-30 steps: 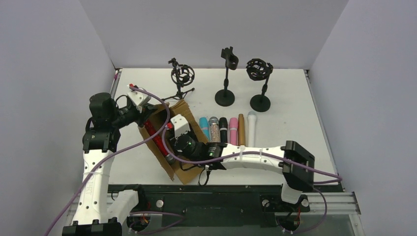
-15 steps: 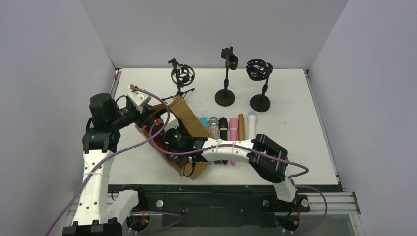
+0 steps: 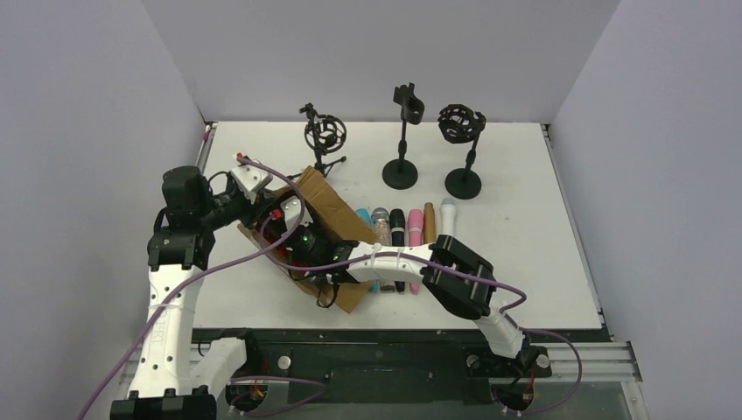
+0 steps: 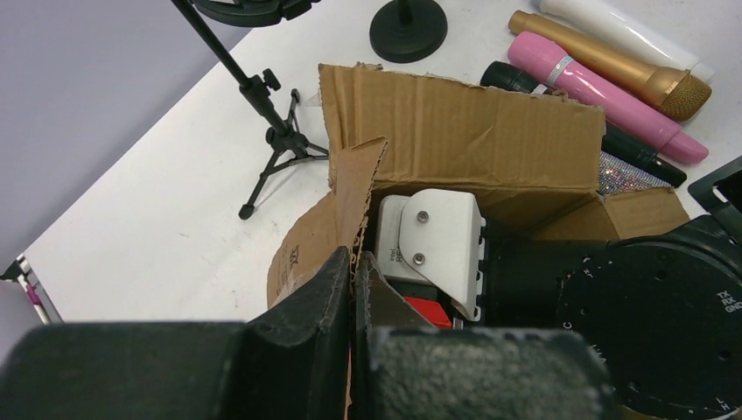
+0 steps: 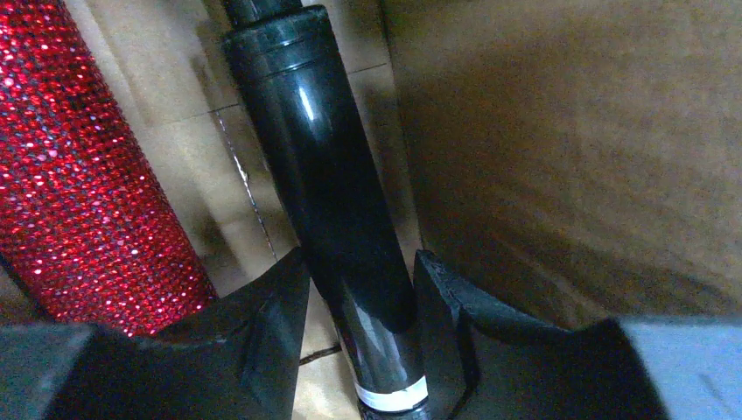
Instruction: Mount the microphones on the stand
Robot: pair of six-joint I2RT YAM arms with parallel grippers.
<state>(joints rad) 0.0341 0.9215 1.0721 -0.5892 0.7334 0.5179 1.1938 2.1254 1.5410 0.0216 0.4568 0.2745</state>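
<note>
Left pincer: all but closed, its fingers pinching the edge of a flap of the cardboard box.
Red glitter microphone: in the box, just left of the right pincer.
Right pincer: deep in the box, narrowly parted, both fingers closing around the black microphone.
Other microphones: rowed on the surface, right of this pincer.
</note>
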